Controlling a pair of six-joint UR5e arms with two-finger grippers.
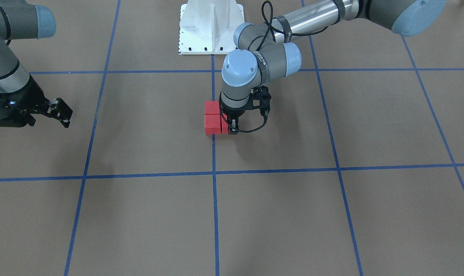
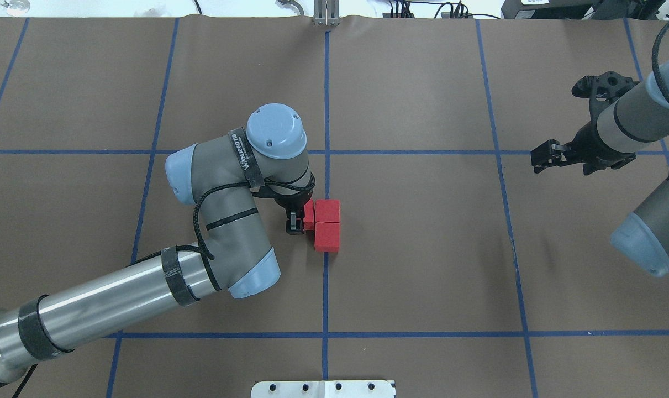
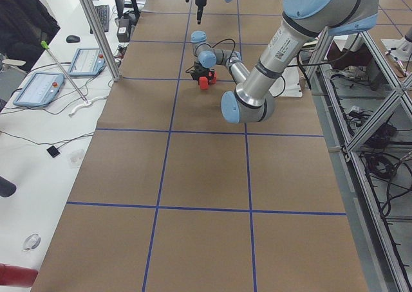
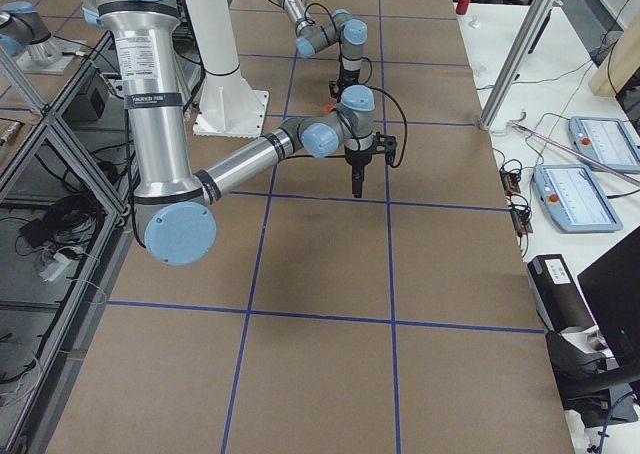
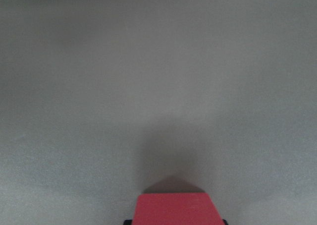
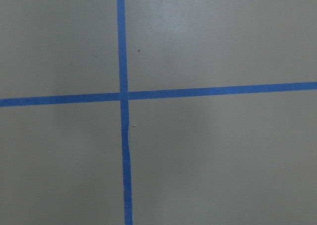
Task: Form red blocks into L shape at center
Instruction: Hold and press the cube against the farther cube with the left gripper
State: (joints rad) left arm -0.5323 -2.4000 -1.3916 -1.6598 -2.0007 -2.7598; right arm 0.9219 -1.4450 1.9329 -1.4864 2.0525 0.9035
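Observation:
Two red blocks lie touching in a short row on the centre grid line, also seen in the front view. My left gripper points straight down and is shut on the third red block, low over the paper and against the left side of the far block. That block fills the bottom edge of the left wrist view. My right gripper hangs far off to the right, looks open and holds nothing; it also shows in the front view.
Brown paper with a blue tape grid covers the table. The white robot base plate stands at the near edge. The right wrist view shows only a tape crossing. Operator desks with tablets lie beyond the far edge.

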